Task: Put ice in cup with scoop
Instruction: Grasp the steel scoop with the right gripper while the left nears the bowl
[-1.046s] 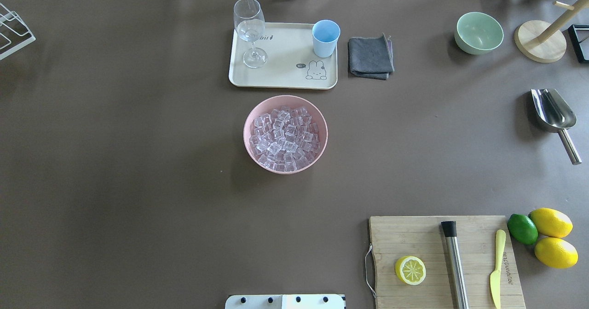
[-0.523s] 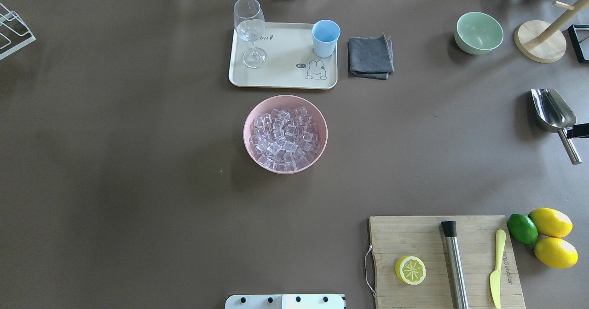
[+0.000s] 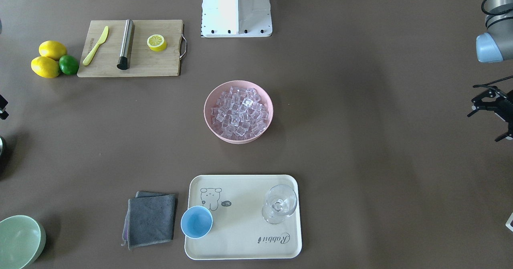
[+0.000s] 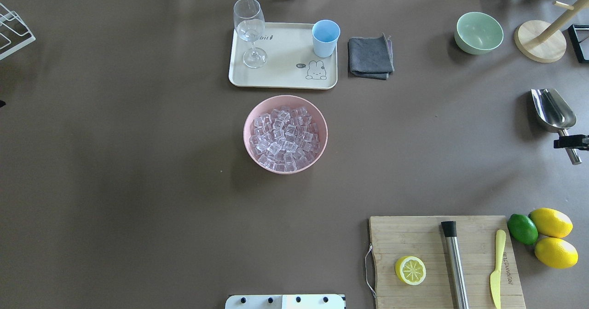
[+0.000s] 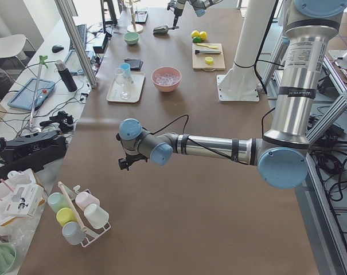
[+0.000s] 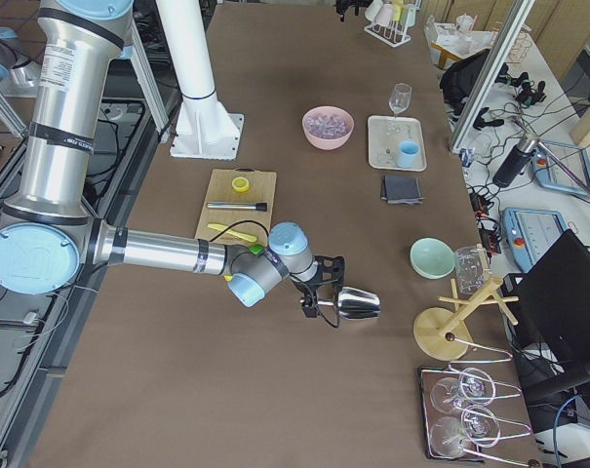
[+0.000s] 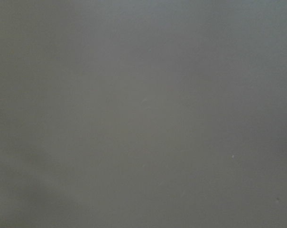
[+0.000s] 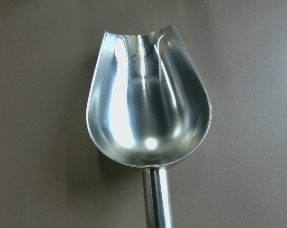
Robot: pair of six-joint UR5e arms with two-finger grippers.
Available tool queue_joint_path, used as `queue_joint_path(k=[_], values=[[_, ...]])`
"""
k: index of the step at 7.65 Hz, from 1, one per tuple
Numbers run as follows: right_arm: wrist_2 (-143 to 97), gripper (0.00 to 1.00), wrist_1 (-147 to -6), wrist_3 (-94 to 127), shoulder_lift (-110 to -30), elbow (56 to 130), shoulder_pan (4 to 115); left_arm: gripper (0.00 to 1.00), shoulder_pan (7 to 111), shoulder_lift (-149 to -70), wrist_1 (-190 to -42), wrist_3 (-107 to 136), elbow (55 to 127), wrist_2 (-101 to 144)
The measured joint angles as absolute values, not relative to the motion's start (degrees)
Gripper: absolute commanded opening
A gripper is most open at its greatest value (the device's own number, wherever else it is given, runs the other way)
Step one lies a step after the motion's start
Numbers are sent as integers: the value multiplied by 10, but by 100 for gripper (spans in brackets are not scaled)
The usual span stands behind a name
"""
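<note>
Scoop (image 4: pixel 552 111) lies on the brown table (image 4: pixel 138 161) at the robot's far right, mouth pointing away from the robot and handle toward it; the right wrist view shows its polished bowl empty. Right gripper (image 4: pixel 570 142) sits across the handle just behind the bowl; whether its fingers are spread or clamped on the handle cannot be told. Ice (image 4: pixel 285 136) is heaped in the pink bowl (image 4: pixel 245 131) at the table's middle. Beyond it lies the cream tray (image 4: pixel 280 72), with the light-blue cup (image 4: pixel 326 38) upright and empty at its far right corner and a wine glass (image 4: pixel 250 28) at its far left. A folded grey cloth (image 4: pixel 370 56) lies just beside the tray. Left gripper (image 3: pixel 487 120) hangs over bare table well off to the robot's left, fingers spread apart, holding nothing
</note>
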State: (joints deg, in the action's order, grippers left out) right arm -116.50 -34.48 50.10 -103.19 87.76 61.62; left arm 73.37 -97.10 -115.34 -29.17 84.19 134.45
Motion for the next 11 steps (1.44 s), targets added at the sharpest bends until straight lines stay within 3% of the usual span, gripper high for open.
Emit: queue_joint_path(k=[1, 2, 8, 11], values=[[-1164, 52, -335, 505, -1032, 870, 609, 99, 706, -984, -1173, -290, 841, 1347], [-1163, 1, -331, 507, -1032, 866, 603, 99, 689, -1000, -1178, -289, 841, 1347], [-1192, 0, -333, 467, -1034, 881, 596, 99, 585, -1073, -1262, -253, 853, 1375], [-1225, 0, -501, 337, -1025, 1040, 601, 99, 539, -1096, -1275, -253, 876, 1377]])
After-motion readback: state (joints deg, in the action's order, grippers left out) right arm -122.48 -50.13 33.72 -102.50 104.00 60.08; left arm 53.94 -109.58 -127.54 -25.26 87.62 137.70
